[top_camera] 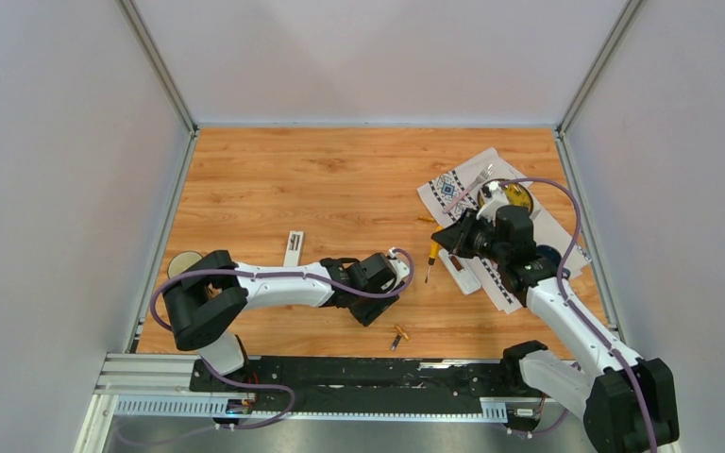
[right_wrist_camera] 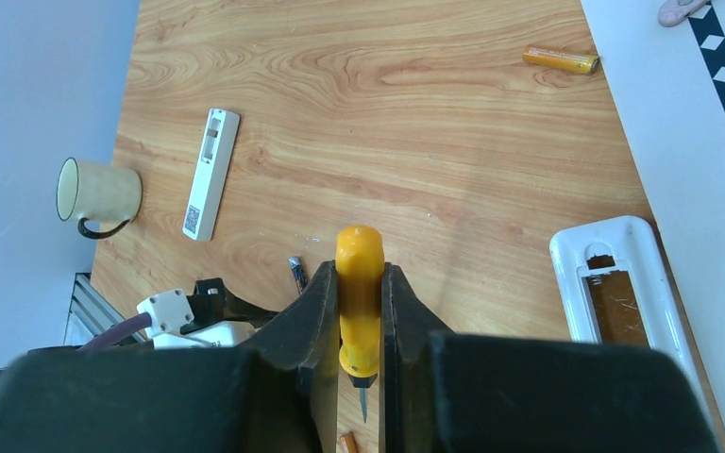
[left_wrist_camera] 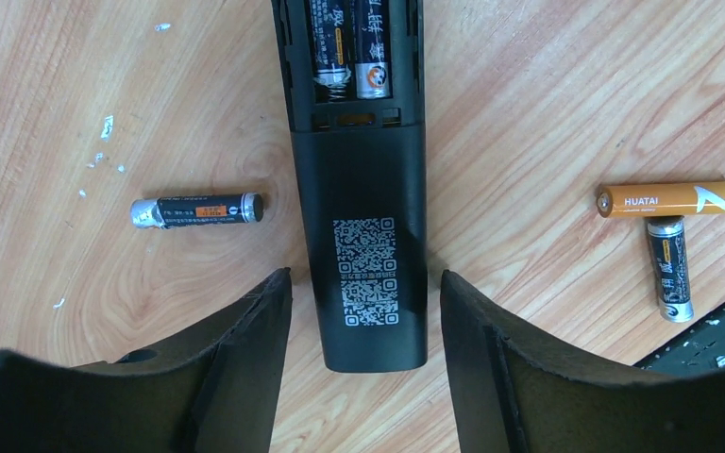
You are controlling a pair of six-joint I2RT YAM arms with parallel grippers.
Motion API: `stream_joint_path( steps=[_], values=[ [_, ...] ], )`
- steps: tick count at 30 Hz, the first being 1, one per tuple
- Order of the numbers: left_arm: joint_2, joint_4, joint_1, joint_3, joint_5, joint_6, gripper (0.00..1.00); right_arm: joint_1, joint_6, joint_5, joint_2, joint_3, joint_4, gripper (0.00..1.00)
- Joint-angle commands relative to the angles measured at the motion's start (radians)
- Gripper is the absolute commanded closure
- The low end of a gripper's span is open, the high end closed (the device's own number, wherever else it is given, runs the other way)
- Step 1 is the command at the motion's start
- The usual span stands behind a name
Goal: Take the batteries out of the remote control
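Note:
In the left wrist view a black remote control (left_wrist_camera: 359, 189) lies back-up, its battery bay uncovered, with two batteries (left_wrist_camera: 349, 47) inside. My left gripper (left_wrist_camera: 365, 283) is open. Its fingers (left_wrist_camera: 245, 349) stand either side of the remote's near end, with a gap on each side. Loose batteries lie on the wood: a dark one (left_wrist_camera: 198, 209) to the left, an orange one (left_wrist_camera: 675, 199) and a dark grey one (left_wrist_camera: 670, 269) to the right. My right gripper (right_wrist_camera: 359, 274) is shut on a yellow-handled screwdriver (right_wrist_camera: 359, 321), held off to the right (top_camera: 453, 241) of the left gripper (top_camera: 378, 300).
A white remote (top_camera: 293, 248) and a cup (top_camera: 184, 264) sit by the left arm. A patterned cloth (top_camera: 453, 189) at the right carries a bowl (top_camera: 514, 196); a white case with an opening lies on the wood beside it. One more orange battery (right_wrist_camera: 560, 59) lies near the cloth.

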Motion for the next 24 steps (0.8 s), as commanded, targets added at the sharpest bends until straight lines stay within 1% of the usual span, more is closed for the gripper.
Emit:
stream_joint_path(
  steps=[1,9,10,13,24],
  values=[
    [-0.021,-0.015,0.0,-0.013,0.005,0.014,0.34,-0.005,-0.003,-0.017,0.008,0.003,0.066,1.0],
    [-0.046,0.009,0.0,-0.059,-0.001,-0.002,0.34,-0.001,-0.002,-0.028,0.049,0.011,0.074,1.0],
    [-0.043,0.006,0.0,-0.059,-0.005,-0.004,0.35,-0.001,0.0,-0.031,0.063,0.012,0.101,1.0],
    [-0.041,-0.005,0.0,-0.067,-0.03,-0.004,0.37,0.016,0.0,-0.033,0.088,0.017,0.114,1.0],
    [-0.06,-0.02,0.002,-0.099,-0.142,0.014,0.39,0.062,0.0,-0.011,0.152,0.046,0.145,1.0]
  ],
)
